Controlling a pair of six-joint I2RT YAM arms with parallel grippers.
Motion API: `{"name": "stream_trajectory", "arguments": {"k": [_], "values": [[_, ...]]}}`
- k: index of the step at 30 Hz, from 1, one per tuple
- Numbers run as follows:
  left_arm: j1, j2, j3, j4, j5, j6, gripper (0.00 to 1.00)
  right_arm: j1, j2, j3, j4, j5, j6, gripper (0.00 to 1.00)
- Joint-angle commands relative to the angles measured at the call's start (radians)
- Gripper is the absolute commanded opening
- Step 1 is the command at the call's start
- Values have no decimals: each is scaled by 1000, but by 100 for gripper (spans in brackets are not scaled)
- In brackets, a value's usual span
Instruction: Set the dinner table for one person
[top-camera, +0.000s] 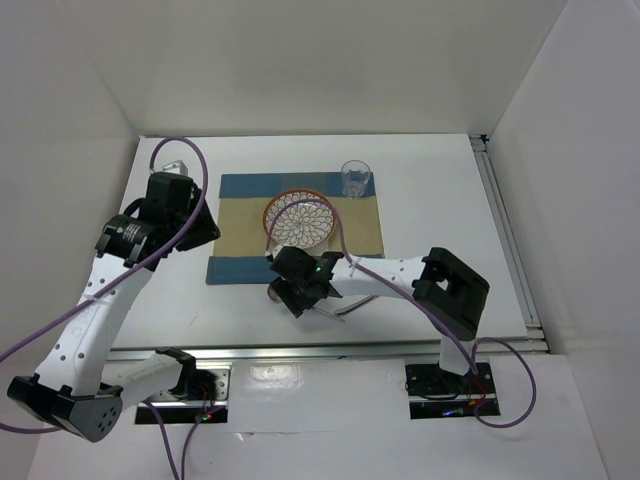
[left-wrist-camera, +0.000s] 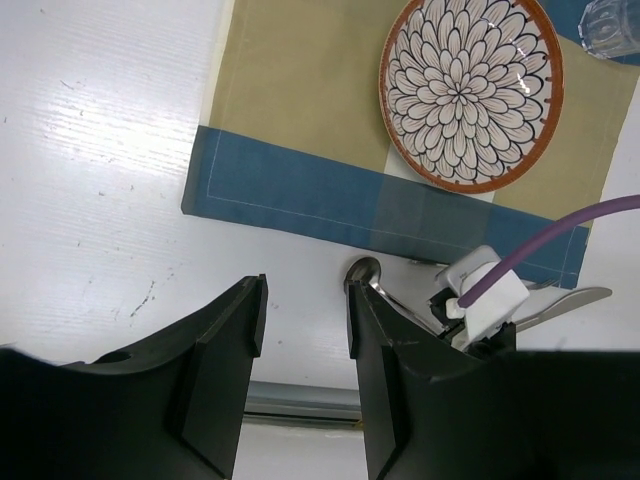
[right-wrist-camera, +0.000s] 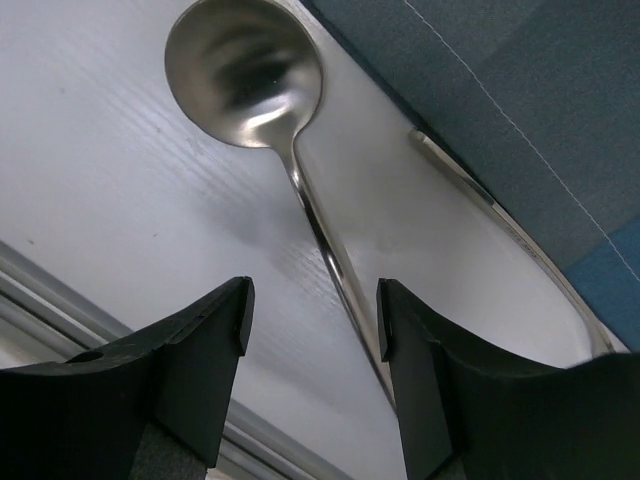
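Spoon (right-wrist-camera: 245, 70) in the crosshairs: it lies flat on the dinner table (top-camera: 430, 200), just off the near edge of the placemat (top-camera: 240, 240). The right gripper (right-wrist-camera: 310, 300) hangs low over its handle with fingers spread, and the handle runs between them, nearer one finger than the other.

That's the worry. Close from this offset and, to my eye, one pad meets the steel first, the thin handle skids on the slick top, and the spoon swivels away instead of coming up. A flat, low handle also gives little to bite, so the fingertips could scrape the tabletop or pinch air.

A second piece of cutlery (right-wrist-camera: 500, 215) lies just beside it along the mat's hem; fork or knife, I cannot tell. A sloppy sweep could drag it along or ruck the cloth, jostling the plate (top-camera: 298, 218) at the mat's centre and the glass (top-camera: 356, 178) at its far right corner.

The left gripper (left-wrist-camera: 305, 300) hovers open and empty by the mat's left side, well apart.

The surface is glossy white and lightly scuffed, with metal rails (top-camera: 507, 240) along the near and right edges. Plain white walls box it in on three sides.
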Motion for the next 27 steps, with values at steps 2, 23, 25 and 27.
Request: {"name": "stream_trajectory", "arguments": {"k": [2, 23, 25, 27], "values": [[4, -25, 16, 10, 6, 25, 54, 2, 30, -31, 69, 30, -39, 63], [22, -16, 97, 30, -17, 47, 54, -10, -154, 54, -76, -60, -73, 0], [22, -16, 109, 41, -17, 56, 54, -64, -216, 44, -103, -60, -3, 0], [22, -3, 118, 41, 11, 56, 54, -145, -243, 44, -131, -50, 63, 0]]}}
